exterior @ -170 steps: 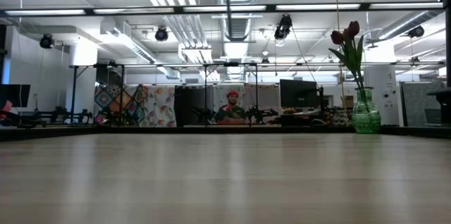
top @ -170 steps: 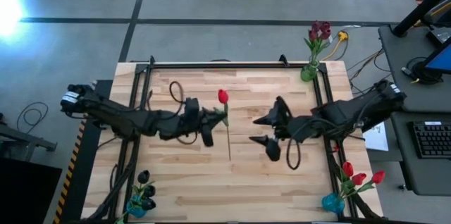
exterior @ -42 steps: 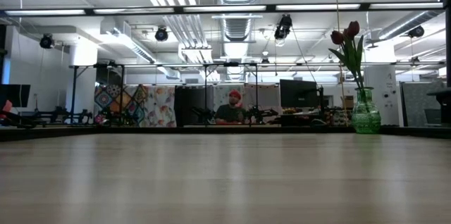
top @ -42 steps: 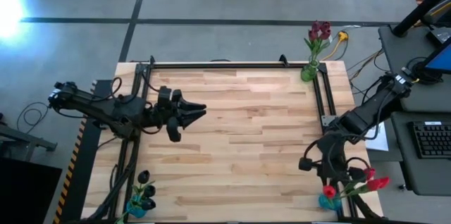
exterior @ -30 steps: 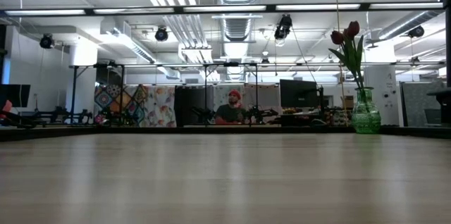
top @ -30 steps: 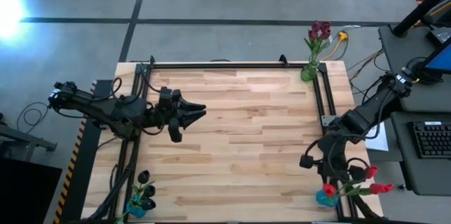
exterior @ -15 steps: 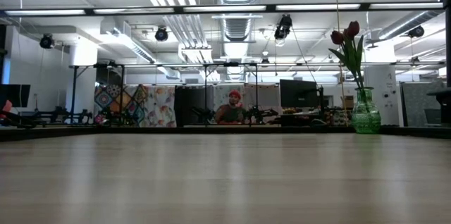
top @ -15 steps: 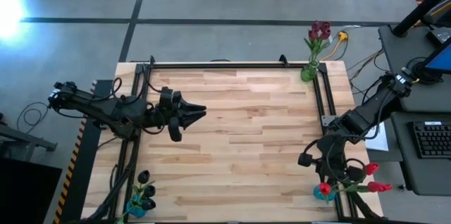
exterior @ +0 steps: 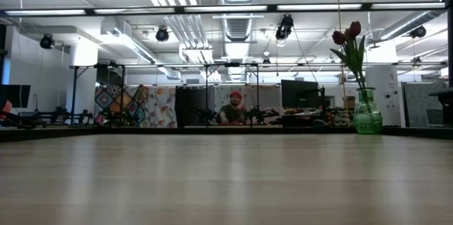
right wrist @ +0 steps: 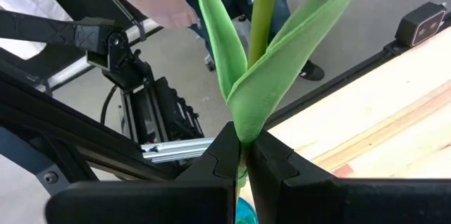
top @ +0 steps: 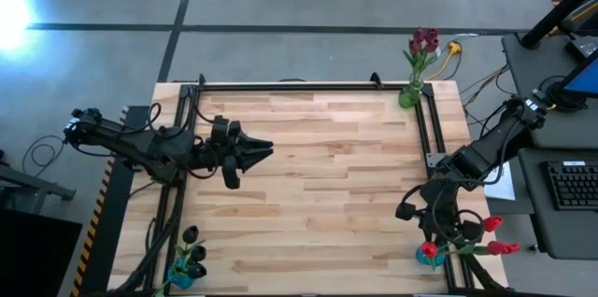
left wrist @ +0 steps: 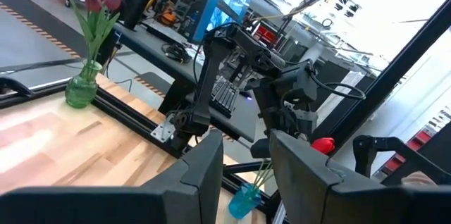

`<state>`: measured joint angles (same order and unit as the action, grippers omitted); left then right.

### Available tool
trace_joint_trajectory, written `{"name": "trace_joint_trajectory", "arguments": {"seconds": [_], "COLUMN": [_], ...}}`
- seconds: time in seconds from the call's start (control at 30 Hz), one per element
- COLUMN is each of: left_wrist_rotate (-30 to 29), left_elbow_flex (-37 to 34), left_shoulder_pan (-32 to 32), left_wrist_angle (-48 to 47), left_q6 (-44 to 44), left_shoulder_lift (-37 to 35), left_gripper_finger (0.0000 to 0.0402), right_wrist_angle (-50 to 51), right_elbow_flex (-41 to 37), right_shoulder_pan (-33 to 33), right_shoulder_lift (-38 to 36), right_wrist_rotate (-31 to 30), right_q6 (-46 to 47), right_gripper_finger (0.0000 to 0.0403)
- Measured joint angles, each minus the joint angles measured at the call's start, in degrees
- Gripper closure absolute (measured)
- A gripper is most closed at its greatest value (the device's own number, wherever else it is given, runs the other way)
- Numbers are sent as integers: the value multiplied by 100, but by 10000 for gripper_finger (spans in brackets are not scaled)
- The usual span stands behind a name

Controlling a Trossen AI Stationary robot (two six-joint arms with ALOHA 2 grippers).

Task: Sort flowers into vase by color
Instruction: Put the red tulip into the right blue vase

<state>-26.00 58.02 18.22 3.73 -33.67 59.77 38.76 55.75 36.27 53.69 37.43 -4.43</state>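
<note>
No writing is legible; right gripper (right wrist: 242,164) pinches a red flower (right wrist: 262,55), left gripper (top: 264,148) gapes empty.

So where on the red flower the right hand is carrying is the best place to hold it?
Low on the stem, below the leaves, from the side. In the right wrist view the right hand is shut on the red flower just there: the stem is thin and bare, while the broad leaves and head above would likely crush. That leaves the stem's end free over the blue vase.
</note>
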Motion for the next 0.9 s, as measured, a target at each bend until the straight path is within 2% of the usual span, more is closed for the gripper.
{"name": "trace_joint_trajectory", "arguments": {"seconds": [0.43, 0.73, 0.9], "left_wrist_rotate": [0, -4, -28], "left_elbow_flex": [0, 0, 0], "left_shoulder_pan": [-4, -4, -4], "left_wrist_angle": [9, -13, -66], "left_q6": [170, 192, 192], "left_shoulder_lift": [-37, -217, -343], "left_gripper_finger": [295, 295, 295], "right_wrist_angle": [510, 636, 893], "right_elbow_flex": [-2, -4, -4], "right_shoulder_pan": [0, 127, 191], "right_shoulder_lift": [0, 0, 2], "right_wrist_rotate": [-38, -147, -172], "right_q6": [72, 138, 192], "right_gripper_finger": [386, 313, 293]}}
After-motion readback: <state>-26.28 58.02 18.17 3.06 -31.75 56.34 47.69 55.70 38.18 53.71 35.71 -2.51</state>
